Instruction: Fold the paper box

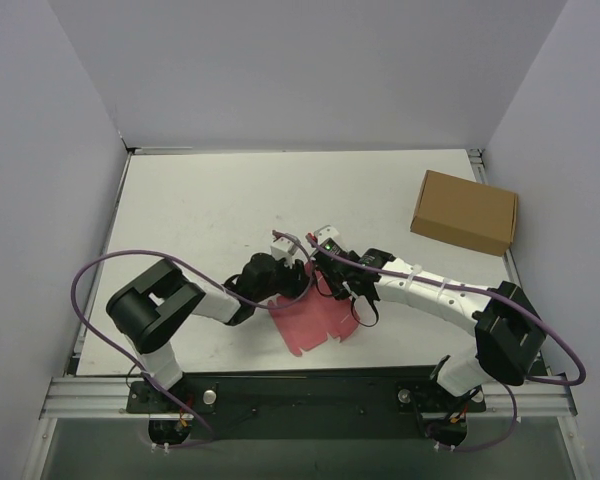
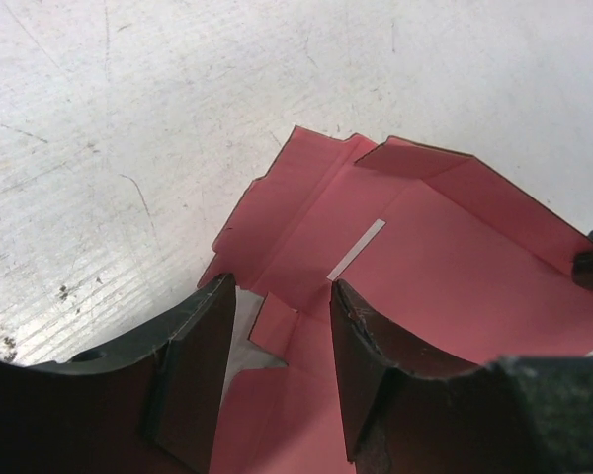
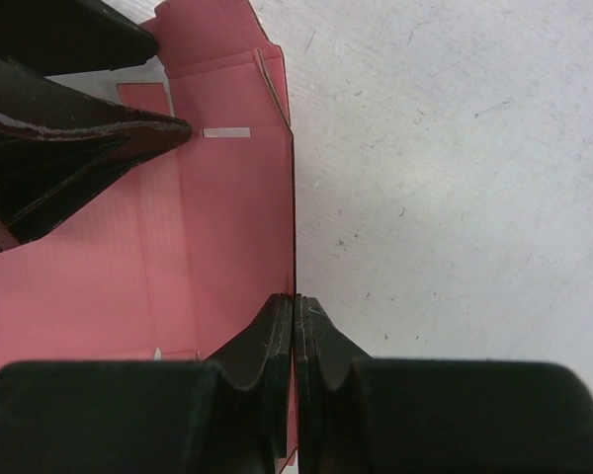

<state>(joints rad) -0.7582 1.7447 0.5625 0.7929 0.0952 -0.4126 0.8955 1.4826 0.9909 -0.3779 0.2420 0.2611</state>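
Observation:
The pink-red paper box lies part-folded on the white table between the two arms. My right gripper is shut on the thin edge of one raised side panel; in the right wrist view the pads pinch that upright edge, with the pink sheet spreading to the left. My left gripper is open over the sheet's far part; in the left wrist view its gripper straddles a small tab and fold, with the pink panels lying beyond. The left gripper's black fingers also show in the right wrist view.
A brown cardboard box sits at the back right of the table, apart from the arms. Grey walls close in the table at left, right and back. Purple cables loop beside both arms.

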